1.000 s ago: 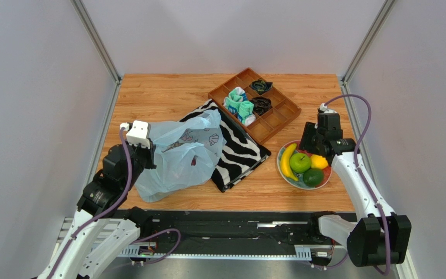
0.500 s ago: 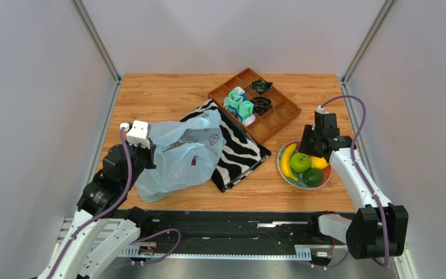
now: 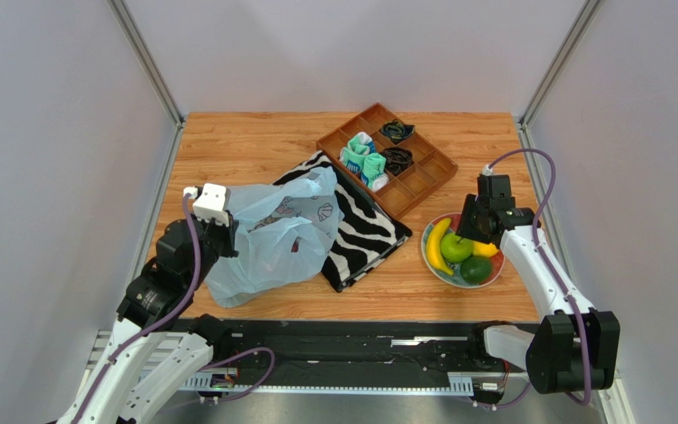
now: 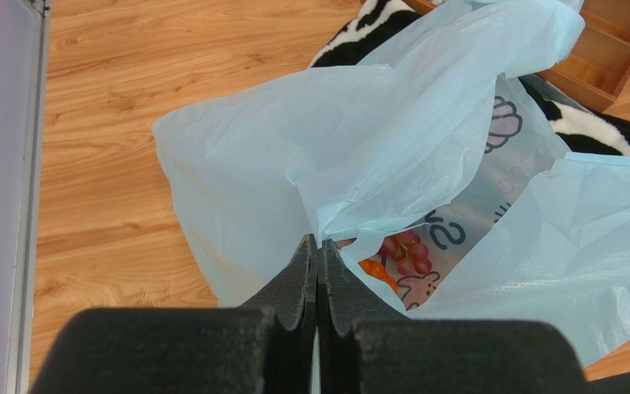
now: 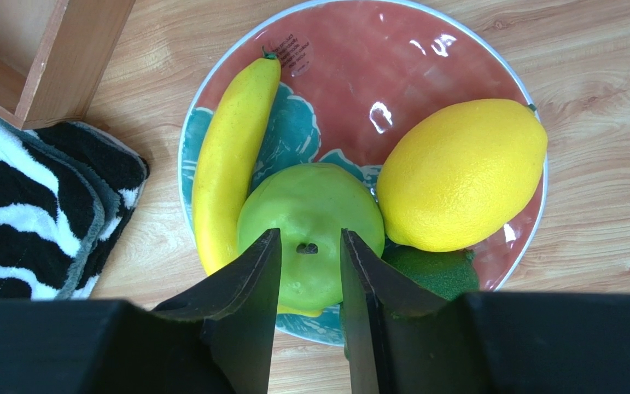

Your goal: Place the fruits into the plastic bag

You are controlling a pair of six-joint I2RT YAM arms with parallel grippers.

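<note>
Plainly, left pincer (image 4: 317,245) clenched on the bag (image 4: 359,148), my right pincer (image 5: 310,238) hung part-open over the centre-frame apple (image 5: 310,197), needing wider jaws.

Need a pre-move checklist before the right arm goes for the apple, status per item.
1. Right gripper centred over the apple: ok, the stem sits between the fingers.
2. Jaw gap fits the apple: not ok, the gap looks narrower than the fruit.
3. Finger room beside the apple: not ok, the banana and lemon lie against it.
4. Left gripper shut on the bag edge: ok.
5. Bag mouth open: ok, the grapes show inside.
6. Mouth wide enough for the apple: cannot tell.
</note>
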